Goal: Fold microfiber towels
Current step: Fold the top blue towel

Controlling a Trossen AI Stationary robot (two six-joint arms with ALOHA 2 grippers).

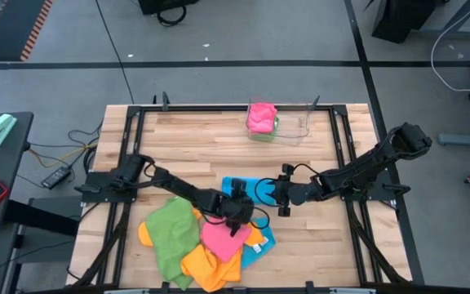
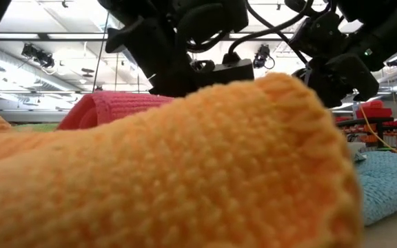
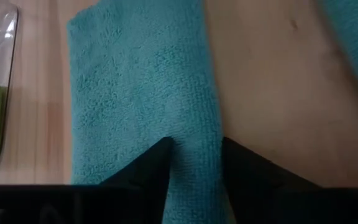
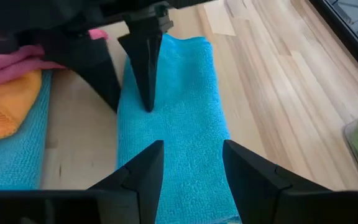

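Your left gripper (image 3: 194,165) is closing on the edge of the sky-blue towel (image 3: 142,93), a nubby folded strip lying mid-counter. Your right gripper (image 4: 191,168) faces it from the other end, its tapered fingers (image 4: 143,171) spread astride the same strip. Toward the near edge of the plank-wood counter (image 1: 194,139), green (image 1: 170,233), orange (image 1: 206,265) and pink (image 1: 225,238) towels lie crumpled together. A clear plastic tray (image 1: 288,126) at the far edge holds another pink cloth (image 1: 261,116).

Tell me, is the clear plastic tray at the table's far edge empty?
No, the clear plastic tray holds a folded pink microfiber towel lying on a green one.
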